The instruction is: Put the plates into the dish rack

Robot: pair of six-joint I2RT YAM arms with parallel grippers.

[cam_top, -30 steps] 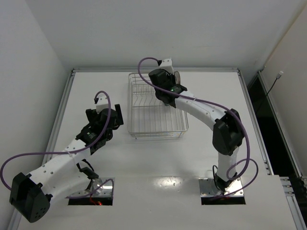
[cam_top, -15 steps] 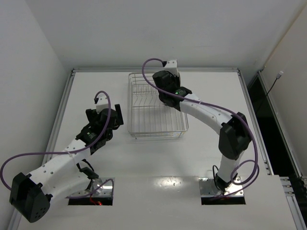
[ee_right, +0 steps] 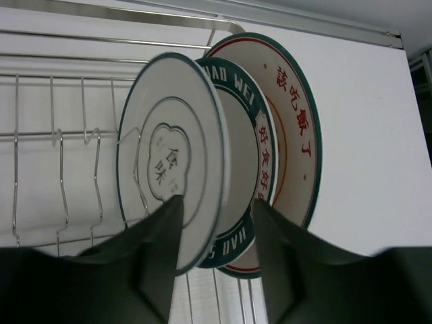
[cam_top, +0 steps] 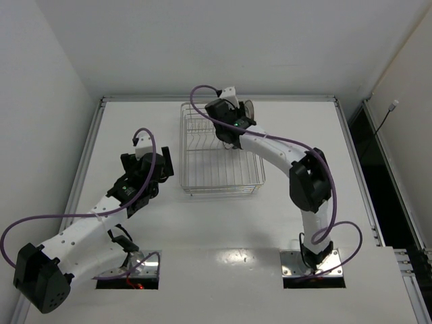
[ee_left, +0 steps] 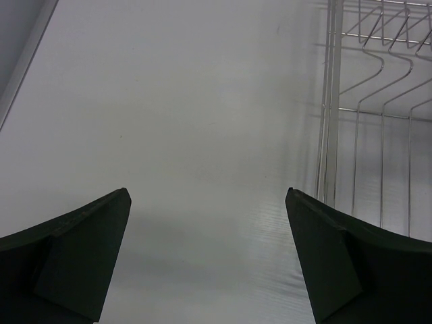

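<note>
Three plates stand upright side by side at the far right end of the dish rack (ee_right: 54,135). In the right wrist view the ringed plate (ee_right: 172,155) with a centre motif is in front. The teal-rimmed plate (ee_right: 246,128) is behind it, and a plate with red characters (ee_right: 293,101) is at the back. My right gripper (ee_right: 216,209) is open, its fingers straddling the ringed plate's lower rim with a gap on the right side. From above, the plates (cam_top: 249,107) show beside the right gripper (cam_top: 239,121). My left gripper (ee_left: 206,197) is open and empty, left of the dish rack (cam_top: 202,165).
The wire side of the rack (ee_left: 331,101) runs close along the right of my left gripper. The table's raised back edge (cam_top: 216,98) lies just behind the rack. White walls close in on the left and back.
My right gripper's jaws have come apart from the ringed plate, which now stands in the rack, and the wrist has shifted slightly left. The left arm has not moved.
</note>
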